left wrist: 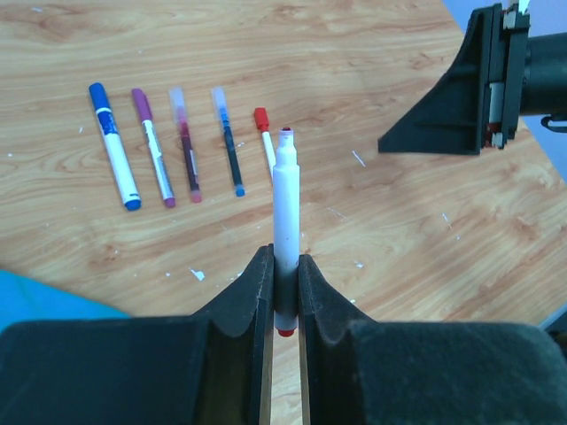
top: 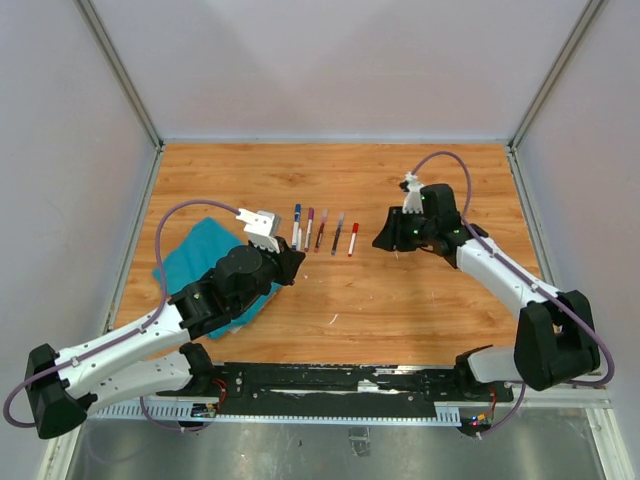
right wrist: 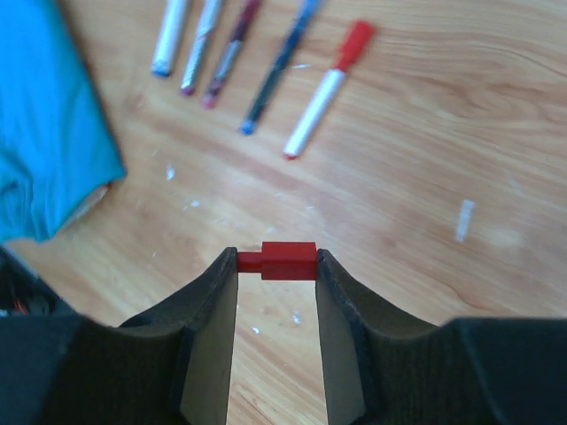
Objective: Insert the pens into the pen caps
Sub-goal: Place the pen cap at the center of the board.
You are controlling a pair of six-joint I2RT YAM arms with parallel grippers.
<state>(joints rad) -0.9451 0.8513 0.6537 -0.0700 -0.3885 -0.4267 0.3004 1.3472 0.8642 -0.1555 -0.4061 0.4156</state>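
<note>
Red cap (right wrist: 289, 260) in right pincer (right wrist: 276, 259); left pincer (left wrist: 283, 258) grips uncapped white pen (left wrist: 285, 190).

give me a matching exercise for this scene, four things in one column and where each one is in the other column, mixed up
Things
1. white pen
2. red cap
3. teal cloth
4. blue-capped pen

Places
a. leftmost in the row of pens lying flat
b. in the jaws of the right gripper
c. in the jaws of the left gripper
d. beside the left arm, partly hidden by it

Pairs: 1-c, 2-b, 3-d, 4-a
</note>
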